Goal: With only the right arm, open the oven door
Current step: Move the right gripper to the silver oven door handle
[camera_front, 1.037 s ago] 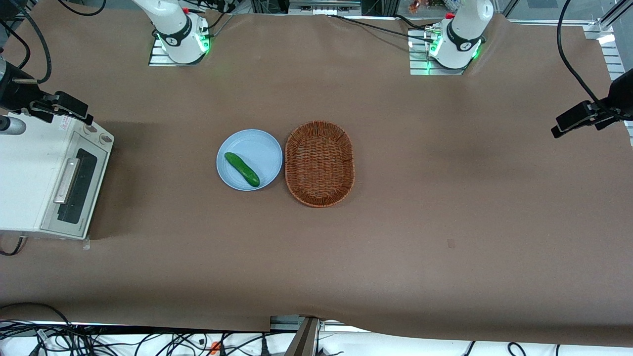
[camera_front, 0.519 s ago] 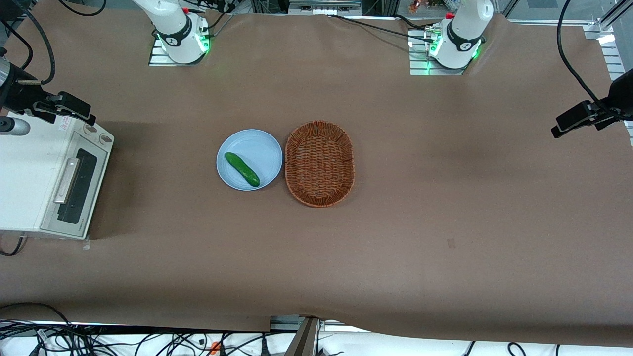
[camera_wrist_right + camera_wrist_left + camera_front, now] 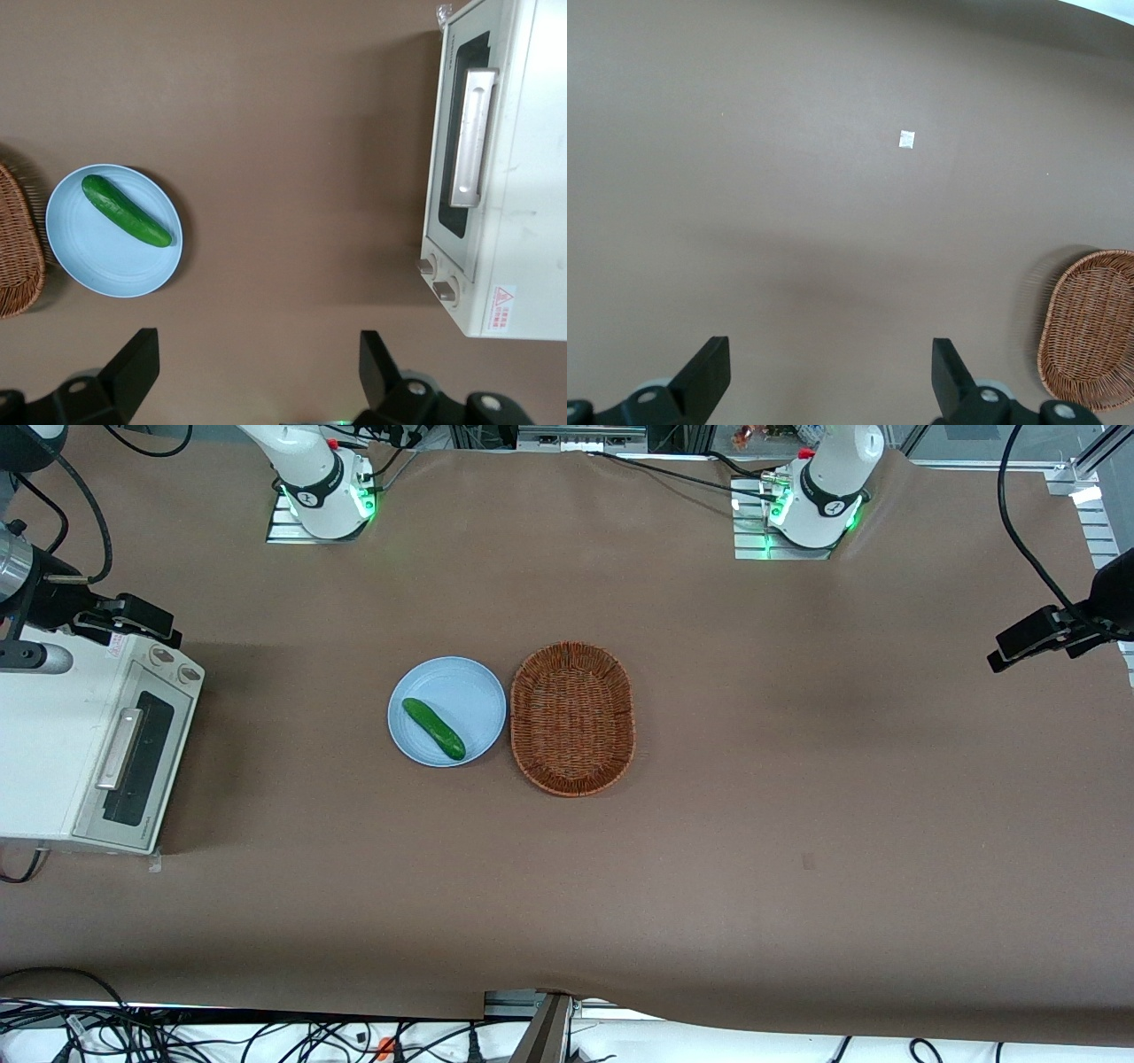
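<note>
At the working arm's end of the table we record the oven (image 3: 62, 744), off-white, with the oven door (image 3: 133, 766) shut flush against its face and the bar handle (image 3: 120, 748) lying across the dark glass. Two round knobs (image 3: 173, 664) sit on the same face, farther from the front camera than the door.

Item: the right arm (image 3: 35, 593), reaching in above the oven's knob end. Its gripper (image 3: 257, 376) hangs high over bare table in front of the door, touching nothing, its fingers (image 3: 133, 363) spread wide with only cloth between them.

Item: blue plate (image 3: 443, 677) carrying a cucumber (image 3: 433, 728), with a wicker basket (image 3: 572, 717) just beside it, both well apart from the oven.

Step in hand, as we judge it: the approach, with the door untouched. Next, we would bring the gripper down to the handle, close on the bar, and swing the door outward and down.
</note>
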